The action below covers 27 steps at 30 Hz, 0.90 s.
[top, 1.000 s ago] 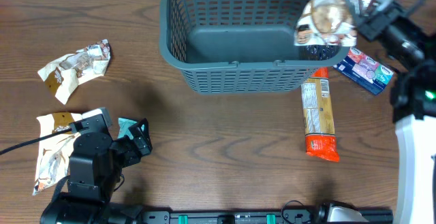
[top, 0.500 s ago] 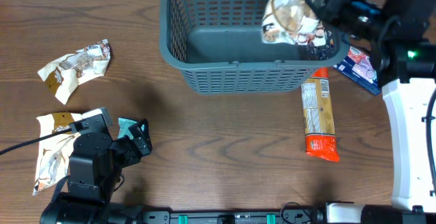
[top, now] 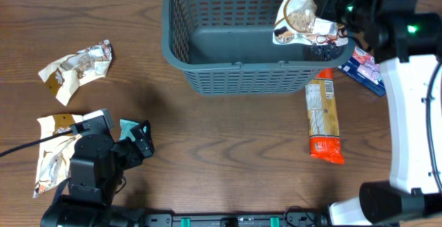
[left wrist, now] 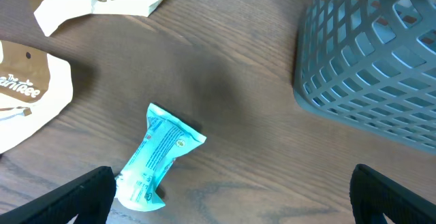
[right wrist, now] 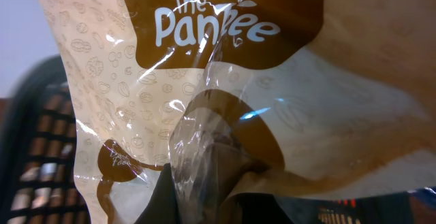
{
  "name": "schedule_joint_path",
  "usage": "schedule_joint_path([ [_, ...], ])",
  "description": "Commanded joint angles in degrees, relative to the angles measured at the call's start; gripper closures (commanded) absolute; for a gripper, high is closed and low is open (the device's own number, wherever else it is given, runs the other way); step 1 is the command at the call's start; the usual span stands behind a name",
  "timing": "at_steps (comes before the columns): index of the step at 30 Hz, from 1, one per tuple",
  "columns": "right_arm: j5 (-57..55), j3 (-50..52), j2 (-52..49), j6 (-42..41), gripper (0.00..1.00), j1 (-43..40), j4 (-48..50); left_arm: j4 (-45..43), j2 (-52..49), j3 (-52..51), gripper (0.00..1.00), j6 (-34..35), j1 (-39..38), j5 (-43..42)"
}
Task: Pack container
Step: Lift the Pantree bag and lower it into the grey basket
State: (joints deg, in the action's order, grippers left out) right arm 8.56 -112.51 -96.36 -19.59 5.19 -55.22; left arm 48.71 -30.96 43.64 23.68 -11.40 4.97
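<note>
The container (top: 238,66), a large dark grey slotted basket, stands at the back centre of the table. My right gripper (top: 326,7) is shut on a cream and brown snack packet (top: 298,18) and holds it above the basket's right side. In the right wrist view that packet (right wrist: 225,81) fills the frame, pinched at the bottom by the right gripper (right wrist: 218,186), with the basket (right wrist: 30,142) dim behind it. My left gripper (top: 141,141) hovers at the front left, open and holding nothing. A teal packet (left wrist: 158,157) lies just ahead of the left gripper (left wrist: 231,210), by its left finger.
A crumpled cream packet (top: 76,67) lies at the far left, and another cream packet (top: 50,154) sits beside the left arm. A long orange pack (top: 323,120) and a blue packet (top: 369,72) lie by the basket's front right corner. The basket wall (left wrist: 368,54) shows in the left wrist view.
The right arm has carried the cream and brown packet leftward, from over the basket's right rim to further over its inside. The left arm has not moved.
</note>
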Motion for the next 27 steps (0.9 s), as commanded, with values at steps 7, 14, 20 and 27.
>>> schedule_joint_path([
  [7, -5.11, -0.96, -8.55, 4.46, 0.99, 5.33, -0.76, 0.13, 0.24, 1.33, 0.01, -0.96, 0.13, 1.09],
  [14, -7.5, -0.96, -12.15, 5.53, 0.99, 5.92, -2.29, 0.13, 0.24, 1.33, 0.02, -0.94, 0.13, 1.09],
  [20, -10.71, -0.96, -14.03, 7.08, 0.99, 5.95, -4.92, 0.13, 0.24, 1.33, 0.01, -0.94, 0.13, 1.09],
  [27, -10.71, -0.96, -15.04, 7.48, 0.99, 6.01, -6.03, 0.13, 0.24, 1.33, 0.01, -0.96, 0.13, 1.09],
])
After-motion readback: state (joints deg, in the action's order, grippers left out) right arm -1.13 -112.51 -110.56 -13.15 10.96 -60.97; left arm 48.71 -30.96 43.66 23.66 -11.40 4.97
